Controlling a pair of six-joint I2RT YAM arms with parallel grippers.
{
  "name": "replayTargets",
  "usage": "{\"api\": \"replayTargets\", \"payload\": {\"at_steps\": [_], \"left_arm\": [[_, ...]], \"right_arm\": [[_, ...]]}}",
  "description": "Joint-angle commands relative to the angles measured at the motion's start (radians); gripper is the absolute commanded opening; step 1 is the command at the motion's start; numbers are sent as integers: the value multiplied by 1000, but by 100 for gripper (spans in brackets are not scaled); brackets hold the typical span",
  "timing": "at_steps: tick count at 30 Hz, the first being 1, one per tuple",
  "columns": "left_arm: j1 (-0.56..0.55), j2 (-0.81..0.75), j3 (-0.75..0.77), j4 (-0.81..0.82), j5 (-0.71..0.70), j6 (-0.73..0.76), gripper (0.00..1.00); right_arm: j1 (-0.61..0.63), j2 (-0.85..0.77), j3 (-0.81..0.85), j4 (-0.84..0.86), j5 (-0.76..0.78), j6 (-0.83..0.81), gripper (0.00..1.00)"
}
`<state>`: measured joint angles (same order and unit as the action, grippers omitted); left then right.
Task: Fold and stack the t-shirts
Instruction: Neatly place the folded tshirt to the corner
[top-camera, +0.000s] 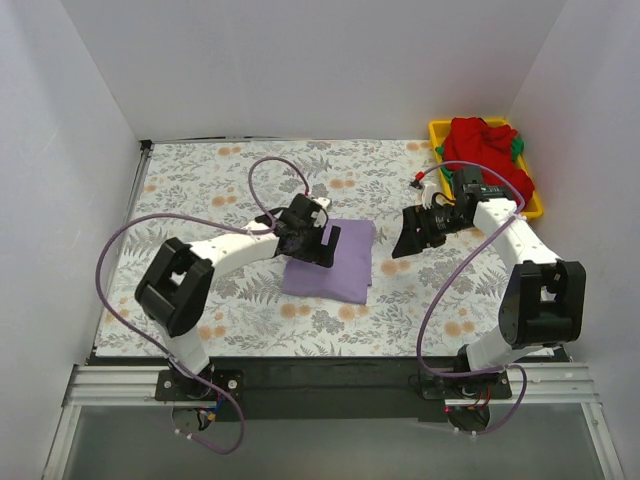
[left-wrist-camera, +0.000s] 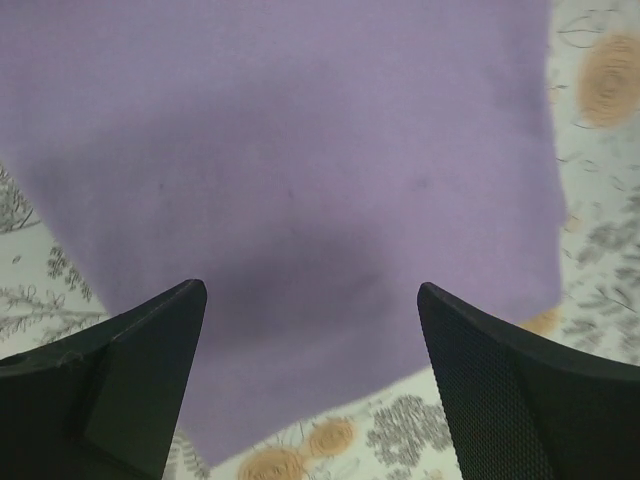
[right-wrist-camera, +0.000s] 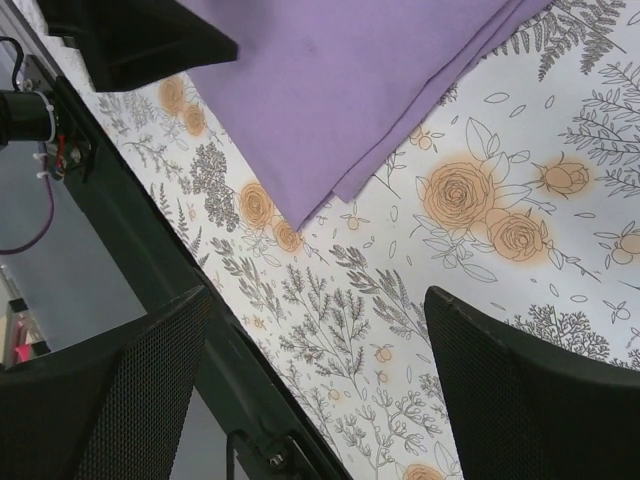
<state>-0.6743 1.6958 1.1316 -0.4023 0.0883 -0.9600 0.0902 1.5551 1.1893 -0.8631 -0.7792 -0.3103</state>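
Note:
A lavender t-shirt lies folded into a rectangle on the floral cloth, mid-table. It fills the left wrist view, and its near corner shows in the right wrist view. My left gripper hovers over the shirt's middle, jaws wide open with nothing between them. My right gripper hangs open to the right of the shirt, above bare cloth. A red t-shirt is heaped in the yellow tray, with a bit of green shirt at its right side.
The yellow tray stands at the back right corner. The floral cloth covers the table. White walls close in the left, back and right. The black front rail runs along the near edge.

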Motion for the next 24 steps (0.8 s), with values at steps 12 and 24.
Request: {"api": "replayTargets", "payload": {"at_steps": [12,24], "left_arm": [[159,358,128,-151,-254,133,82],[730,333,78,-162,-145,616,82]], "right_arm": [[2,5,13,10,77,0,95],[2,28,24,7,46,-12,95]]}}
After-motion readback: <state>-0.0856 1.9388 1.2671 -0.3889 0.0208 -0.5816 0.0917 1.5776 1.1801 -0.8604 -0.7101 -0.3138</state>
